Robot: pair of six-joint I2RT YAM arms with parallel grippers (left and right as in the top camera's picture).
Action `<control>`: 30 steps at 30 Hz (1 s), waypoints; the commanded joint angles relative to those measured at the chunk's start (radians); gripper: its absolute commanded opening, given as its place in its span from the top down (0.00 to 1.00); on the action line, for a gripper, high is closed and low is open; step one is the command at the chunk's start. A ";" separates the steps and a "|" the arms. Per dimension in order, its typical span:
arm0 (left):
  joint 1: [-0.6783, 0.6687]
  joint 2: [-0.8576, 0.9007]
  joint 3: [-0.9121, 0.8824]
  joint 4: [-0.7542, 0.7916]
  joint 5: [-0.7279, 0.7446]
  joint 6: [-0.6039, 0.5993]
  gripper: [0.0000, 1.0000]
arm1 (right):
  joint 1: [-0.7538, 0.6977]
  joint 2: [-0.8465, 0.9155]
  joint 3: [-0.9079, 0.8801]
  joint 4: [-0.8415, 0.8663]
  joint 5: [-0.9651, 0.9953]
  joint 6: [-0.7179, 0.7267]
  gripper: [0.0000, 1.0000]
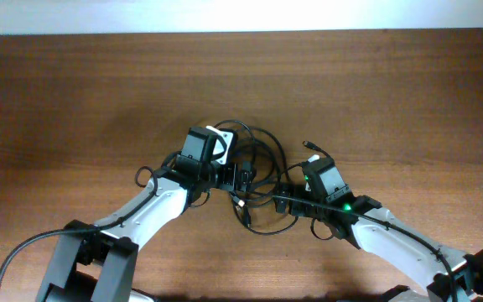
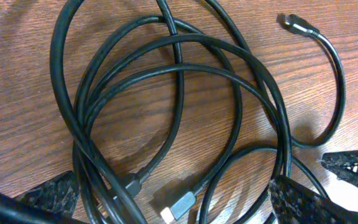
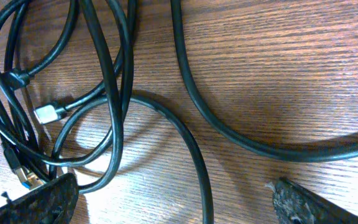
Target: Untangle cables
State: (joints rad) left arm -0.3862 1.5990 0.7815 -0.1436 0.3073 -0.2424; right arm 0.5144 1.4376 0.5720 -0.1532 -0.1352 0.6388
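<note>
Several thin black cables [image 1: 262,159] lie tangled in overlapping loops at the table's middle, between my two arms. My left gripper [image 1: 241,179] is open over the bundle. In the left wrist view the loops [image 2: 166,74] fill the frame, and a silver-tipped plug [image 2: 178,204] lies between the open fingers [image 2: 176,208]. A black plug [image 2: 298,25] lies free at the top right. My right gripper [image 1: 284,201] is open at the bundle's right side. In the right wrist view one cable strand [image 3: 199,168] runs between its fingers [image 3: 173,202]. A silver plug [image 3: 47,112] lies at the left.
The brown wooden table [image 1: 74,92] carries everything. A pale wall edge [image 1: 225,15] runs along the far side. The arms' own thicker black wires [image 1: 15,252] run along them at the near left and near right. The two grippers are close together over the bundle.
</note>
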 commanded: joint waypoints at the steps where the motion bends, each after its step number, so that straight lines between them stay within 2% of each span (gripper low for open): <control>1: -0.003 0.004 0.005 -0.005 -0.022 0.013 0.01 | 0.008 0.011 0.002 0.002 0.009 -0.002 0.01; 16: -0.004 0.006 0.005 0.038 -0.043 0.013 0.01 | 0.008 0.011 0.002 0.000 0.008 -0.002 0.01; 20: -0.004 0.018 0.005 0.045 -0.133 0.013 0.01 | 0.008 0.011 0.002 0.000 0.004 -0.002 0.01; 27: -0.004 0.084 0.005 0.109 -0.133 0.012 0.00 | 0.008 0.011 0.002 0.000 -0.004 -0.002 0.01; 28: -0.004 0.087 0.005 0.114 -0.132 0.012 0.05 | 0.008 0.011 0.002 0.000 -0.004 -0.002 0.01; 30: -0.004 0.089 0.005 0.118 -0.132 0.012 0.28 | 0.008 0.011 0.002 -0.001 -0.008 -0.002 0.01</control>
State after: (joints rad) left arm -0.3862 1.6764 0.7815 -0.0349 0.1844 -0.2398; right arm 0.5144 1.4376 0.5720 -0.1535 -0.1360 0.6388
